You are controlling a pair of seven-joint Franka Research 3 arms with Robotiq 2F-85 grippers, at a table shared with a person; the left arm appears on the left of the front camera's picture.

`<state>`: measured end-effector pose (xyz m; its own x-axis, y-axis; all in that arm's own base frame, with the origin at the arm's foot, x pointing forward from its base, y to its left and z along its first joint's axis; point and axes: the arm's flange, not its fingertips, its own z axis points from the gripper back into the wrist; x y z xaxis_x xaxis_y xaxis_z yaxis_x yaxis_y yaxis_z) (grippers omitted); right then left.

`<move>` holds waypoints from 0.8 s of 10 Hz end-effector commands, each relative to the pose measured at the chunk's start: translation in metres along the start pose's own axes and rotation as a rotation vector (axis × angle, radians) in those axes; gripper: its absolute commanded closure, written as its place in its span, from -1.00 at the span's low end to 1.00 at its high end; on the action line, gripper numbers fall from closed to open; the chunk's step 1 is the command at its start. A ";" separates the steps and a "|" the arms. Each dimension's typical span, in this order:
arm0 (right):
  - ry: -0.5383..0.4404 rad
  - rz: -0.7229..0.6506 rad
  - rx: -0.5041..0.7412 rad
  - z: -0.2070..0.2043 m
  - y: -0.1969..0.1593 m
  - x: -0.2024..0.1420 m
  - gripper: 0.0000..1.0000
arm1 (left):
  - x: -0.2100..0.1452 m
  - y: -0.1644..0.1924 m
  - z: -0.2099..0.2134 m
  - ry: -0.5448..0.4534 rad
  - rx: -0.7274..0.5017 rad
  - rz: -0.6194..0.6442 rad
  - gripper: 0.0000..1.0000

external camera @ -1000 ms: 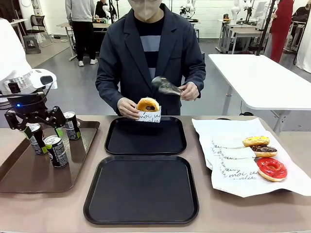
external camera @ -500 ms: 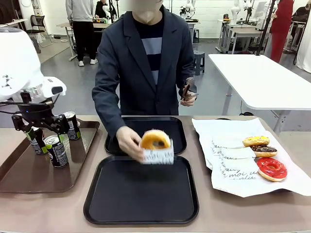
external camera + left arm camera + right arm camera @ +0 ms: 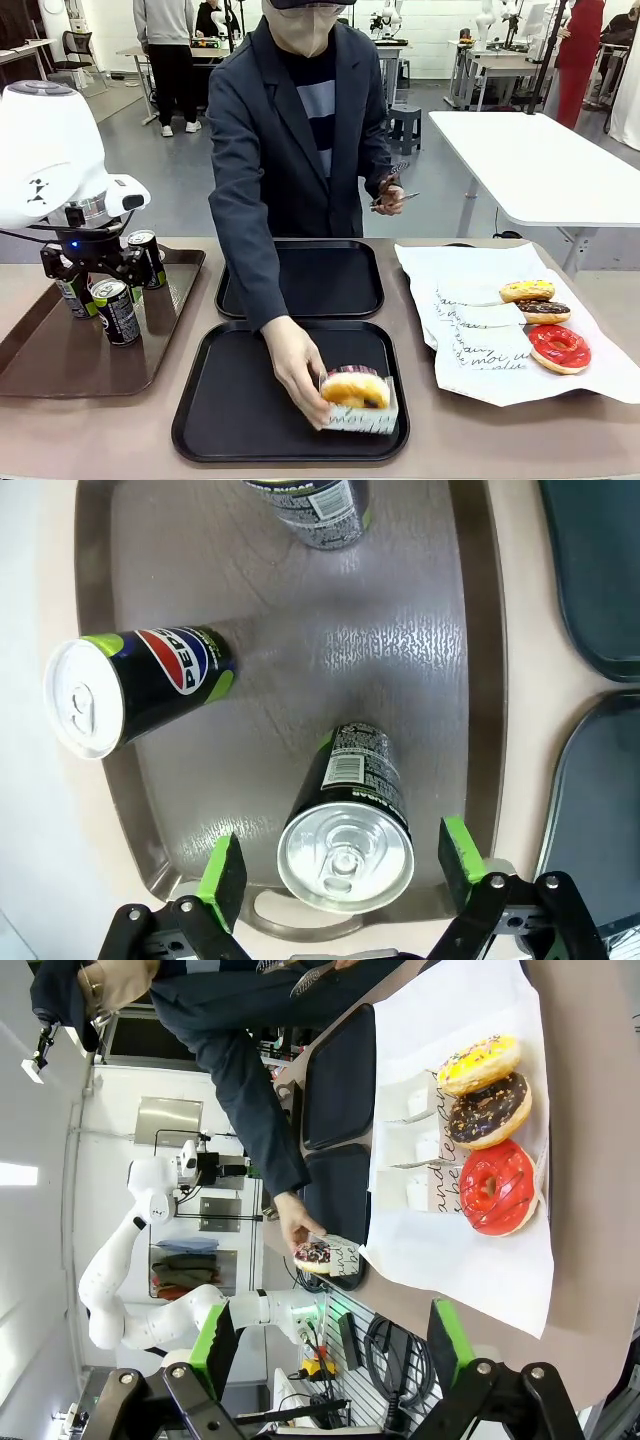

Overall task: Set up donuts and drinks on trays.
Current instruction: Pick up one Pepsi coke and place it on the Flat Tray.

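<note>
Black near tray (image 3: 230, 400) gets its first donut (image 3: 355, 392) — the person's hand (image 3: 295, 365) is on the sleeved ring at approx. 4 o'clock of that tray, close to the rim. Far tray (image 3: 300, 285), at 12 o'clock of it, is bare. Step in hand, as I read it: donut placement, w/ drinks not yet moved.

Left end effector (image 3: 340, 868) hangs over the brown tray (image 3: 60, 370) at 9 o'clock of the tabletop (image 3: 500, 440), fingers spread. Its green pads (image 3: 222, 878) flank one can (image 3: 355, 780) w/ gaps both sides — no grip. A Pepsi-marked can (image 3: 140, 695) and a third can (image 3: 310, 505) stand nearby on the same tray.

Right end effector (image 3: 330, 1348) is spread too and holds nothing, raised off to the side of the paper sheet (image 3: 480, 370) at 3 o'clock, where the yellow donut (image 3: 478, 1065), choc. donut (image 3: 488, 1110) and red donut (image 3: 497, 1187) lie in a row.

Next move prob. needs the left to centre on the can, close on its body, lift clear of the neighbours, then carry it to a black tray, keeping off the person's arm.
</note>
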<state>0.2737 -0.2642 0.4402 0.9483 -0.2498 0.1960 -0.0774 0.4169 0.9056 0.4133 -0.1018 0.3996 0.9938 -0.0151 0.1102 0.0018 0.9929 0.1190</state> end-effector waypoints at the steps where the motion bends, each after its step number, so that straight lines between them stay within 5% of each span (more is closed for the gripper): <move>1: -0.015 0.015 0.024 -0.001 -0.001 0.001 -1.00 | 0.007 0.000 -0.011 0.012 -0.003 0.045 -1.00; 6: -0.015 0.015 0.024 -0.001 -0.001 0.001 -1.00 | 0.009 -0.001 -0.026 0.010 -0.060 0.072 -1.00; 8: -0.015 0.015 0.024 -0.001 -0.001 0.001 -1.00 | 0.009 -0.002 -0.026 0.003 -0.066 0.078 -0.77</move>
<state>0.2737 -0.2643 0.4402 0.9482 -0.2497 0.1963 -0.0776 0.4170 0.9056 0.4248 -0.0956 0.3781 0.9948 0.0301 0.0974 -0.0368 0.9971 0.0673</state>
